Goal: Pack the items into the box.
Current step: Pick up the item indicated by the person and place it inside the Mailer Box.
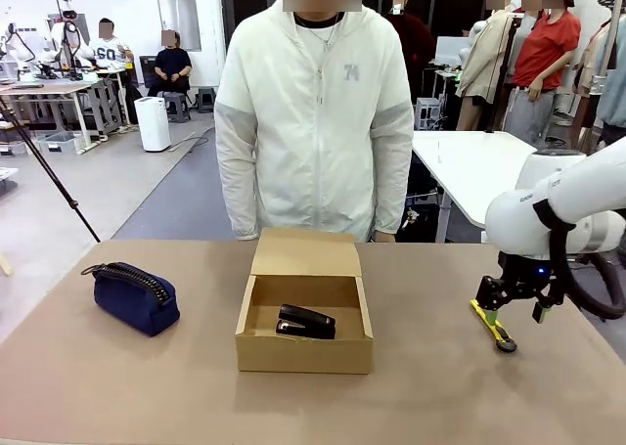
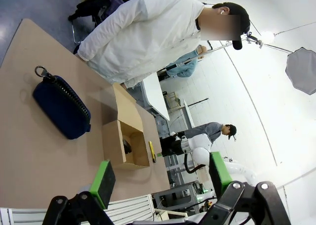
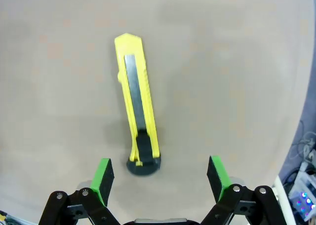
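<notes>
Bare table [image 3: 232, 67] all round the utility knife [image 3: 138, 111]; box [image 1: 304, 352] well apart

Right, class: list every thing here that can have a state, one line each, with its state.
Small brown cardboard box: lid open.
Black stapler: closed, inside the box.
Navy blue fabric pouch: zipped shut, on the table.
Slim yellow-and-black utility knife: flat on table, ungripped.
Left pincer: open, empty.
Right pincer: open, above the knife.
</notes>
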Action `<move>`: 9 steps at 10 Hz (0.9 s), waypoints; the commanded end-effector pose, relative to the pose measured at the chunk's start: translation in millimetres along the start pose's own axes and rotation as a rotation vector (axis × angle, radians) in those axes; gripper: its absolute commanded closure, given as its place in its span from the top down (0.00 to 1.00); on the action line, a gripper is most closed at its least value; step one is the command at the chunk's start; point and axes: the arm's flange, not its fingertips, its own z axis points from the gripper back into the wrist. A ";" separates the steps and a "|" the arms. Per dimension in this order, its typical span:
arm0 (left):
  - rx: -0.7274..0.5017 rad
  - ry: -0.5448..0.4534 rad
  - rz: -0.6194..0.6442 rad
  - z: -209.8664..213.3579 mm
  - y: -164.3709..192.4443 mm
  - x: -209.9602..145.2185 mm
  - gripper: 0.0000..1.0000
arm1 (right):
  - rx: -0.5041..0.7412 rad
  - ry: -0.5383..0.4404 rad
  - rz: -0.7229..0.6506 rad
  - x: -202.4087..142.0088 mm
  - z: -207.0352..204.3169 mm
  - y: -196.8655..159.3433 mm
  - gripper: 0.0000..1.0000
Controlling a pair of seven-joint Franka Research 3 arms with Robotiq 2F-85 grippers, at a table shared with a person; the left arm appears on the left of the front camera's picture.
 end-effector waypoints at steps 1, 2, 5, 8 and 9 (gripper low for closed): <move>-0.021 -0.010 -0.016 -0.2 -1.1 1.1 1.00 | -0.049 -0.041 -0.053 23.4 -8.7 1.9 1.00; -0.021 -0.010 -0.016 -0.2 -1.1 1.1 1.00 | -0.063 -0.049 -0.058 29.8 -15.5 3.5 1.00; -0.021 -0.010 -0.016 -0.2 -1.1 1.1 1.00 | -0.059 -0.053 -0.043 42.4 -27.3 6.5 1.00; -0.021 -0.010 -0.016 -0.2 -1.1 1.1 1.00 | -0.031 -0.046 -0.028 43.5 -27.9 9.4 1.00; -0.021 -0.010 -0.016 -0.2 -1.1 1.1 1.00 | -0.014 -0.047 -0.024 43.5 -28.5 10.7 0.82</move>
